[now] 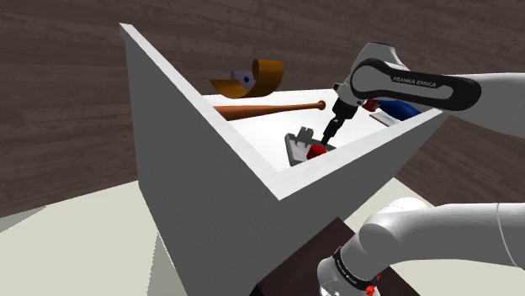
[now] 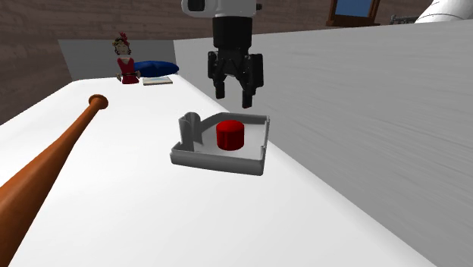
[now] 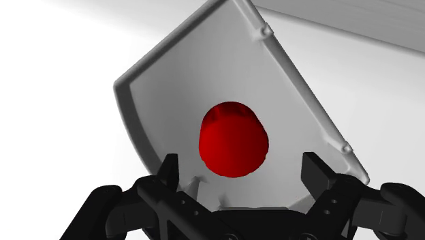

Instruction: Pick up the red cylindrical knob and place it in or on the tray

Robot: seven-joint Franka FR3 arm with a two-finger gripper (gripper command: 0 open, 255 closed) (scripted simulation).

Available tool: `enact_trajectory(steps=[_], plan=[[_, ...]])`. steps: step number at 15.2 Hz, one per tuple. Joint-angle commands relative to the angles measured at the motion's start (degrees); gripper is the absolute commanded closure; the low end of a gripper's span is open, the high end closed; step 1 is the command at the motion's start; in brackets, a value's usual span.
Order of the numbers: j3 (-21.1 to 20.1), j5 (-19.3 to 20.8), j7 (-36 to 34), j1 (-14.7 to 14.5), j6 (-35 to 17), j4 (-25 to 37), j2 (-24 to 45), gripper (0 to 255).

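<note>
One red knob [image 2: 230,135] stands upright inside the grey tray [image 2: 216,161], near its middle and clear of the rim on every side. The tray lies flat on the white table [image 2: 136,220]. In the second exterior view the gripper [image 2: 235,98] hangs at 12 o'clock of the knob, just above it, its two fingers spread wide and touching nothing. The wrist view shows the knob between the fingertips, apart from both.

Judged from this, the knob is placed and the step in hand is the retreat. To do it well, lift straight up along the gripper's own axis with the fingers spread, so that neither tip brushes the knob and tips it. Avoid drift toward 9 o'clock, where a grey post [image 2: 189,125] rises from the tray's corner, and toward 3 o'clock, where the white wall [image 2: 379,114] stands near. Turn away only once the tips are well above the rim.

Count, second exterior view: one knob, one tray, one post, one gripper with two fingers. Around them are one brown bat [image 2: 53,159] at 9 o'clock of the tray, well apart from it, and one doll [image 2: 126,64] in red at 11 o'clock, far back. One blue cushion [image 2: 155,68] lies just beside the doll, behind one flat white slab [image 2: 158,80]. The shoulder view adds one orange curved piece [image 1: 252,80] at 12 o'clock of the bat.
</note>
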State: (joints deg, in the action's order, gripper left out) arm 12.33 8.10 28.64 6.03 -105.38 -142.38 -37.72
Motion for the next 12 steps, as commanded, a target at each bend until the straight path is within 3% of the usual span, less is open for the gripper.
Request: enact_trajectory(steps=[1, 4, 12], plan=[[-0.22, -0.19, 0.04, -0.08, 1.95, 1.83, -0.12, 0], [-0.78, -0.68, 0.17, -0.31, 7.26, 7.26, 0.00, 0], [-0.78, -0.68, 0.17, -0.31, 7.26, 7.26, 0.00, 0]])
